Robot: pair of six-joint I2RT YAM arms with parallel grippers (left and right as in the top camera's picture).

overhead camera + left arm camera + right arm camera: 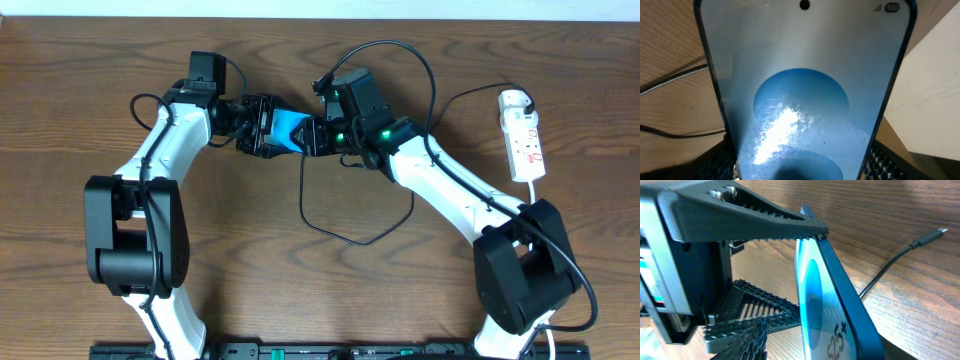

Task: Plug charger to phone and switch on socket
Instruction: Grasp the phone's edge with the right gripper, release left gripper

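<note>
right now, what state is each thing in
phone, screen lit, between both sets of fingers
charger, plug lying loose on the table, not in the phone
socket, flat on the table, switch too small to tell
left fingers, shut on the phone's sides
right fingers, either side of the phone, upper one at its edge, grip unclear

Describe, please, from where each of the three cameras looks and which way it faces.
Overhead: above the table, facing straight down; shows the left arm and right arm meeting at the phone.
Left wrist: on the left arm, facing along its fingers onto the phone's screen.
Right wrist: on the right arm, facing along its fingers past the phone's edge to the cable.
Shared: all three show the phone.
</note>
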